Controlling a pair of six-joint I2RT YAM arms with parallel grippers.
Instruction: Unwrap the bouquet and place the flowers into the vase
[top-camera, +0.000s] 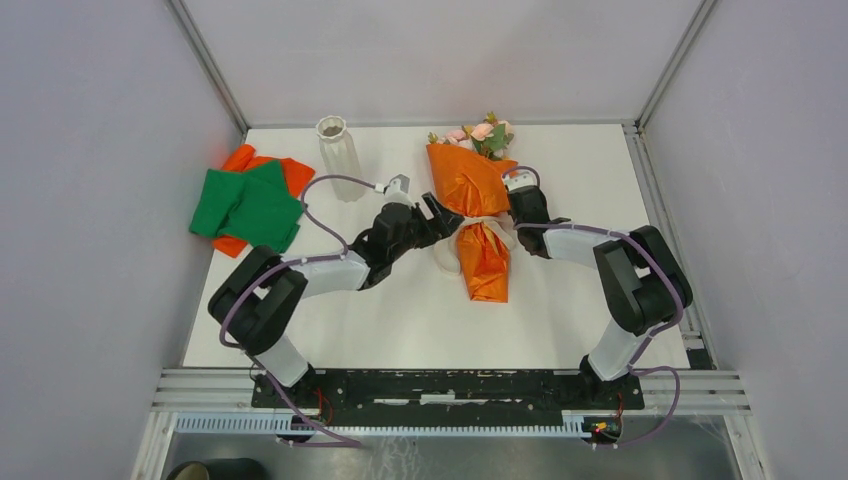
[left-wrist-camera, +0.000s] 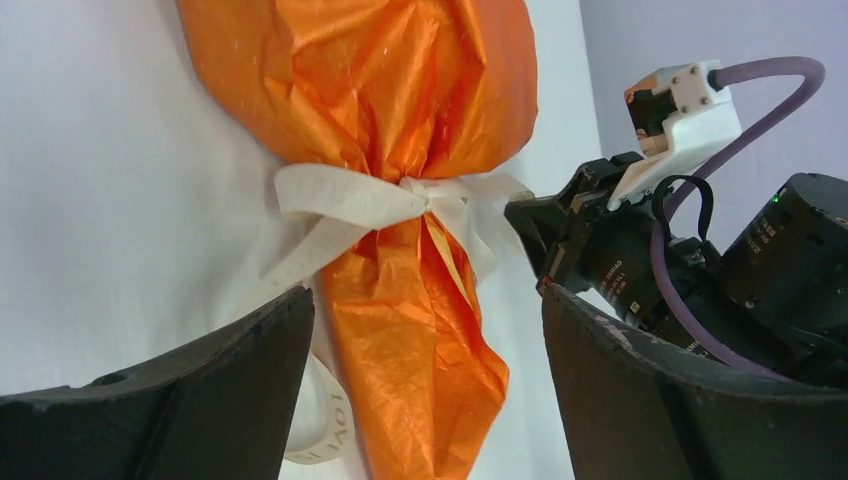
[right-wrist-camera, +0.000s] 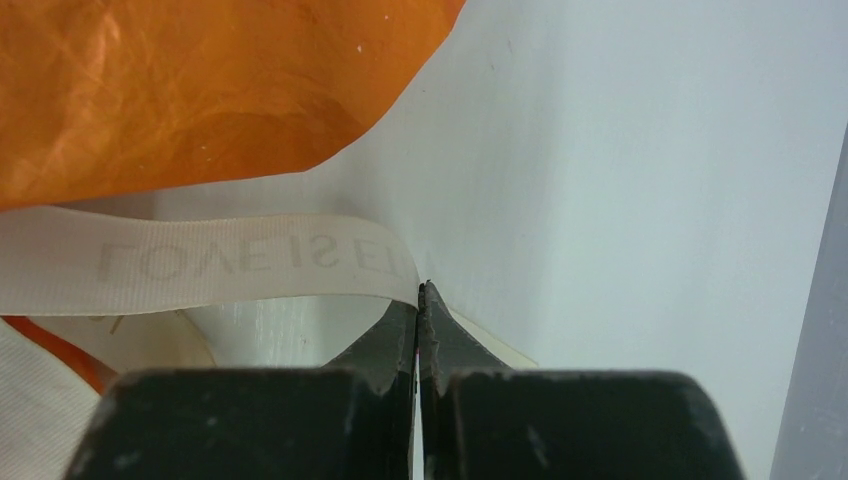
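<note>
The bouquet (top-camera: 470, 185) lies on the white table (top-camera: 350, 320), its orange wrap (left-wrist-camera: 400, 100) tied at the waist with a cream ribbon (left-wrist-camera: 340, 195). The pink flowers (top-camera: 485, 132) poke out of its far end. My left gripper (top-camera: 443, 215) stands open just left of the waist, and in its wrist view the wrap's lower tail lies beyond the gap between the fingers (left-wrist-camera: 425, 295). My right gripper (right-wrist-camera: 420, 290) is shut on a printed ribbon (right-wrist-camera: 250, 262) tail at the bouquet's right side (top-camera: 515, 205). The whitish ribbed vase (top-camera: 336, 158) stands upright at the back, left of the bouquet.
A green cloth (top-camera: 248, 205) lies over an orange cloth (top-camera: 245, 160) at the table's left edge. Grey walls with metal frame posts close in the back and both sides. A loose ribbon loop (left-wrist-camera: 320, 440) rests on the table beside the wrap's tail.
</note>
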